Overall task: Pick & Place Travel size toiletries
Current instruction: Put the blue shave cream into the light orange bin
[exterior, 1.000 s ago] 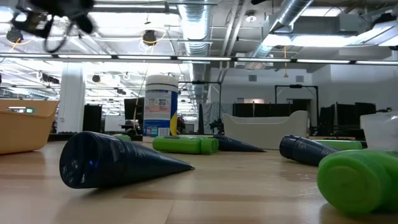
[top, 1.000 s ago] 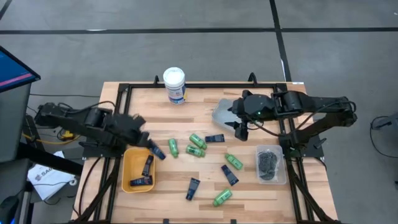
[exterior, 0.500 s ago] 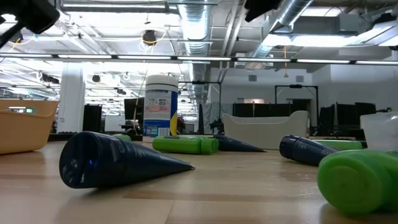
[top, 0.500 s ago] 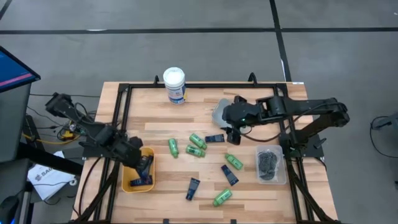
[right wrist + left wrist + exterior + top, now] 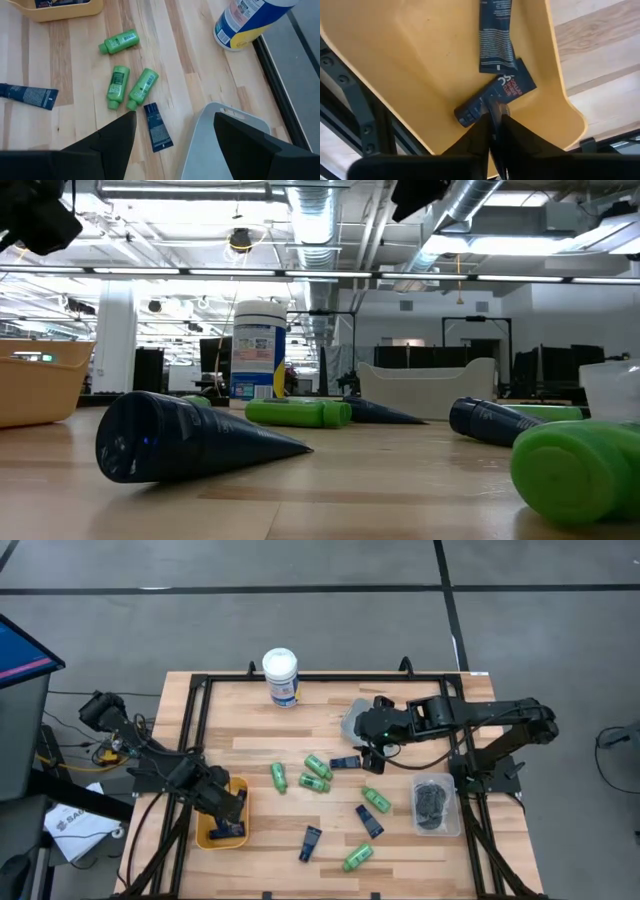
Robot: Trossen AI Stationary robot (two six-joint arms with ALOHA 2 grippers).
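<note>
I work in a large open lab or workshop hall. Past my wooden worktop (image 5: 330, 480) the low view shows an unfinished ceiling (image 5: 330, 240) with bare metal ducts (image 5: 318, 225), pipes and rows of strip lights, and dark workstations with monitors (image 5: 560, 365) well back in the room. From above, the worktop sits in a black metal frame (image 5: 190, 740) on a grey concrete floor (image 5: 300, 620) marked with dark lines, with loose cables (image 5: 70, 745) beside my left arm's base.
</note>
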